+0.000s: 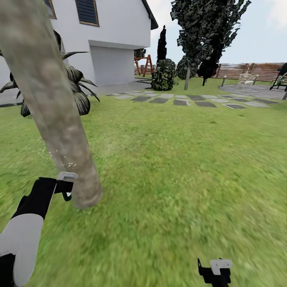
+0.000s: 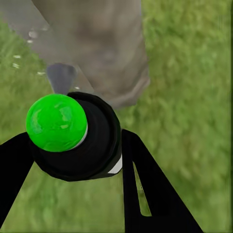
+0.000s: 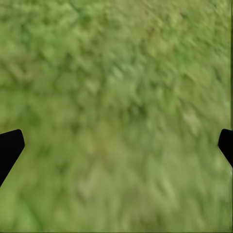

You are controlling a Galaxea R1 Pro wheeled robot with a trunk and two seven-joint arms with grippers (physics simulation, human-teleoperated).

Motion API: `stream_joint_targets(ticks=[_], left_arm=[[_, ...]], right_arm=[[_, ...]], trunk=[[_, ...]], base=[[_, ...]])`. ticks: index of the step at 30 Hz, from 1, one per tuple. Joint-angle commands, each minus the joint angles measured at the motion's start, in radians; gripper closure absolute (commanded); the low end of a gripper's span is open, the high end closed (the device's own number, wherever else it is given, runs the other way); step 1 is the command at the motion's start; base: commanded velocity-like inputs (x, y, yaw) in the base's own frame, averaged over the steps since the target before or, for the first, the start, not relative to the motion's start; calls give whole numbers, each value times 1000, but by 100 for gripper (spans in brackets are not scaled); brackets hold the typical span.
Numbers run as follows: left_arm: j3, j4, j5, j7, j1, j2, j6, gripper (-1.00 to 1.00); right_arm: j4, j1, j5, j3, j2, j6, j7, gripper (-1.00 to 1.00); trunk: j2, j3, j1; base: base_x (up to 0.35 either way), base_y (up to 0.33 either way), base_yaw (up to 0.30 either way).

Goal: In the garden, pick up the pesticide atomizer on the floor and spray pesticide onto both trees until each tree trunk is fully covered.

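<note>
Item: your left gripper [image 1: 65,187], just beside the tree trunk [image 1: 52,107] base, on lawn [image 1: 179,167]. Left wrist: fingers [image 2: 145,184] clamped on the pesticide atomizer [image 2: 80,141], green-capped, nozzle facing that trunk [image 2: 97,43]. Right wrist: your right gripper [image 3: 116,145] spread wide over grass [image 3: 116,87].

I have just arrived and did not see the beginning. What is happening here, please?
The robot stands on the lawn close to a tree trunk. Its left gripper holds the pesticide atomizer, whose cap dot shows green, aimed at the trunk's base. Small pale specks show near the trunk. The right gripper hangs open over grass, holding nothing.
</note>
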Motion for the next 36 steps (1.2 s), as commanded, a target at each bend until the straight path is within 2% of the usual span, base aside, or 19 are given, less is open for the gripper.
stream_joint_targets(ticks=[1,10,12,15,22,30,32,36], left_arm=[[0,-2,0,3,0,0,0,100],[-2,-3,0,4,0,7,0,100],[43,2,-3,5,2,13,-3,100],[66,8,-5,23,27,10,-7,100],[66,-1,2,33,35,-26,-4,100],[68,7,-4,34,37,-21,-6,100],[72,23,-5,39,66,-13,-9,100],[67,29,1,46,78,-26,-9,100]], right_arm=[[0,0,0,0,0,0,0,-100],[0,0,0,0,1,0,0,-100],[0,0,0,0,1,0,0,-100],[0,0,0,0,2,0,0,-100],[0,0,0,0,1,0,0,-100],[0,0,0,0,3,0,0,-100],[0,0,0,0,3,0,0,-100],[0,0,0,0,3,0,0,-100]], trunk=[[0,0,0],[0,0,0],[0,0,0],[0,0,0],[0,0,0],[0,0,0],[0,0,0],[0,0,0]], base=[[39,-263,1],[-21,-216,54],[-3,-13,264],[-1,-3,274],[192,-35,36],[163,-162,142],[62,-264,276],[147,-252,173]])
